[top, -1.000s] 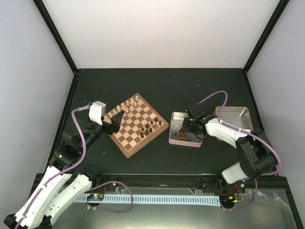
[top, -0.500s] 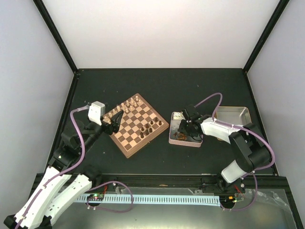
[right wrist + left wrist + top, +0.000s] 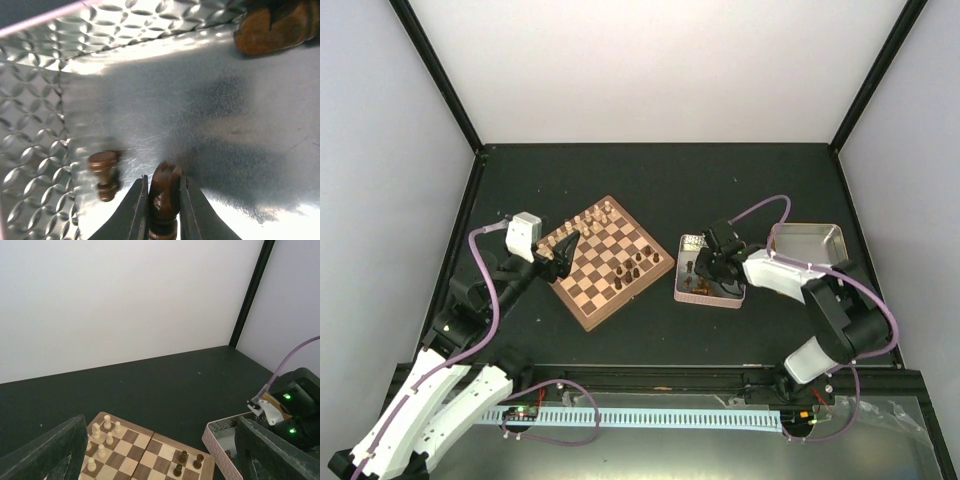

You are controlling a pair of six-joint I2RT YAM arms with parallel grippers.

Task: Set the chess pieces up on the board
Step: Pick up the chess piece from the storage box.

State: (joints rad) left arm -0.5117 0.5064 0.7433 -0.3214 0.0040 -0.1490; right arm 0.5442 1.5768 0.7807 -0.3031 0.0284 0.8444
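Dark table (image 3: 650, 180) under both arms. Left gripper (image 3: 563, 258) spread wide over the left rim of the board (image 3: 610, 262). Right gripper (image 3: 162, 200) down inside the silvery tin (image 3: 125, 30), clamped on one dark chess piece (image 3: 165, 185), its kind unclear so close. Further off, more chess pieces (image 3: 632, 270) standing on the board.

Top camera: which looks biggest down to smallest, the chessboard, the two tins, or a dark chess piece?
1. The board.
2. The tin holding pieces and the shiny tin on the right: about alike, and the right arm hides part of each, so no ranking.
3. A dark chess piece on the board.
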